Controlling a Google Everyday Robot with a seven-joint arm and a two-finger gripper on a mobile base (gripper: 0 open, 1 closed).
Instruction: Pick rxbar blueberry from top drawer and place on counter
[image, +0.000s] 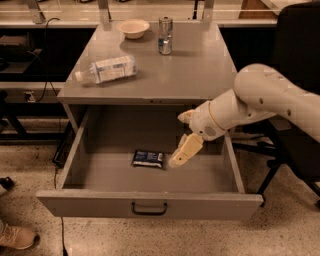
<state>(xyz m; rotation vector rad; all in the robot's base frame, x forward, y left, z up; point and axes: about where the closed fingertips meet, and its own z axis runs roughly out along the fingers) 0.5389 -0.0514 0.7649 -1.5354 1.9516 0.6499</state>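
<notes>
Rxbar blueberry (148, 158) lies flat on the floor of the top drawer (150, 204), which is pulled fully out, and the dark blue wrapper sits roughly mid-floor, a little left of centre. The gripper (175, 161) hangs inside the drawer, angled down and to the left, its tip just beside the bar's right end. It has hold of nothing, and it is fully open. I judge the step in hand to be the reach for the grasp, with the pick not yet made. The next move calls for settling over the bar, closing across its narrow width without pushing it along the floor, then lifting clear of the drawer's front and carrying it up to the counter (190, 65). That grey surface already carries a clear plastic bottle (107, 69) on its side, a pale bowl (133, 28) and a can (165, 35). The wrapper shows pale lettering, and the bottle a label, but neither can be read.
</notes>
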